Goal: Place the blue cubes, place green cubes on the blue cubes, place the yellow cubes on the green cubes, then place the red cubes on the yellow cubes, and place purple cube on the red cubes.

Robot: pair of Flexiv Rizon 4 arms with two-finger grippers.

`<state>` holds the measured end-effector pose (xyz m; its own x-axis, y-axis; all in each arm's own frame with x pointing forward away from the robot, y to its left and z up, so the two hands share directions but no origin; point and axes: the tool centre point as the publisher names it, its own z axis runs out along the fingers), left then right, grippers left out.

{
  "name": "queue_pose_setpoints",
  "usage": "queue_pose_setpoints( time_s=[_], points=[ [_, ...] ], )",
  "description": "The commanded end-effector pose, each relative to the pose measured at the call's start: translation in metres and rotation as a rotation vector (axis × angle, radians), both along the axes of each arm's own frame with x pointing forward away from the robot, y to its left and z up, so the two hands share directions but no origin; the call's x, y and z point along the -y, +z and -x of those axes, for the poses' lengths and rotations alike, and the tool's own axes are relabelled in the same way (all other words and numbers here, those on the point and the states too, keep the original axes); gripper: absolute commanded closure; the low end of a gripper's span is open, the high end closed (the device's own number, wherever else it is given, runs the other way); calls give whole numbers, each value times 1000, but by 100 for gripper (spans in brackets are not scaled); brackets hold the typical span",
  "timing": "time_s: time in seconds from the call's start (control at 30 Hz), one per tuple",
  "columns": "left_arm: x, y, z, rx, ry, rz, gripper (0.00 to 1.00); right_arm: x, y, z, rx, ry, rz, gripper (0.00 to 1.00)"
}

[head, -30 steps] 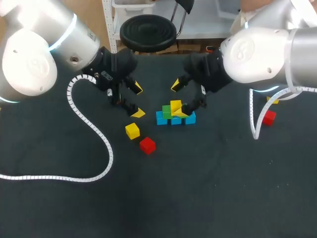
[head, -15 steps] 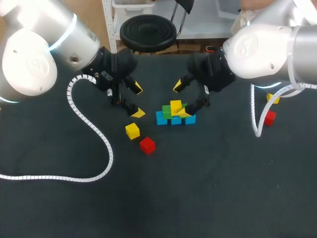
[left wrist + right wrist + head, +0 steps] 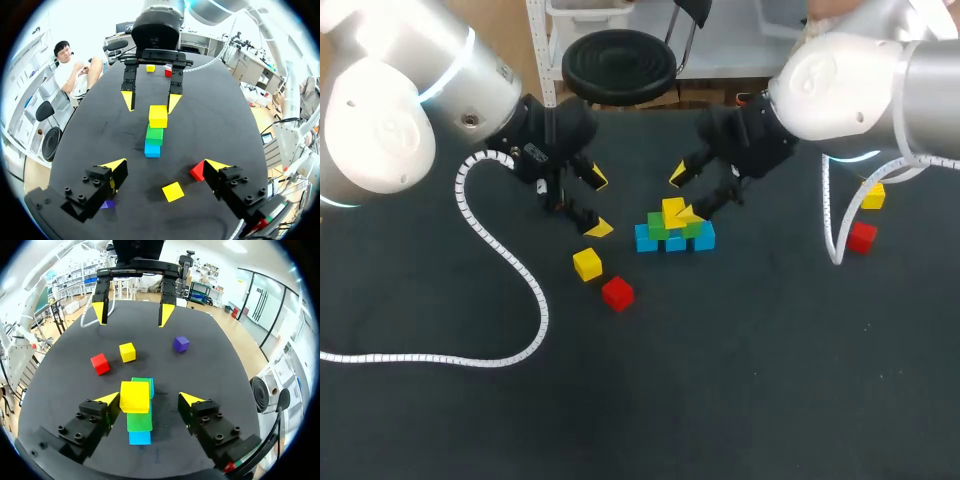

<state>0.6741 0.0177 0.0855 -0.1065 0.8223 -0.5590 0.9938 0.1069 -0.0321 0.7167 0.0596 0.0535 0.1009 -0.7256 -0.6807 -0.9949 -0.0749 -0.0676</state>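
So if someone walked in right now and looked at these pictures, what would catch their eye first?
First the stacking in the middle: the top yellow cube sits on green cubes over a row of blue cubes, with the right end effector open about that top cube. Next, the loose yellow cube and a red cube lying apart from the stack, near the open left end effector.

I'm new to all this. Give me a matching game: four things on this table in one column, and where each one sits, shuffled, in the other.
1 blue plastic cubes
2 green plastic cubes
3 small purple cube
4 right gripper

A near the left gripper
B bottom of the stack
C open, above the stack
D under the top yellow cube

Pairs: 1-B, 2-D, 3-A, 4-C
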Motion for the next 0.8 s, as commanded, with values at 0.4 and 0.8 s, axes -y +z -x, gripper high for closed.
queue_pose_setpoints(
  time_s=[0.4,0.8],
  points=[
    [-1,0,0,1,-2,2,0,-7,-3,3,-3,10,-4,0],
    [-1,0,0,1,-2,2,0,-6,-2,-4,15,0,-4,0]
  ],
)
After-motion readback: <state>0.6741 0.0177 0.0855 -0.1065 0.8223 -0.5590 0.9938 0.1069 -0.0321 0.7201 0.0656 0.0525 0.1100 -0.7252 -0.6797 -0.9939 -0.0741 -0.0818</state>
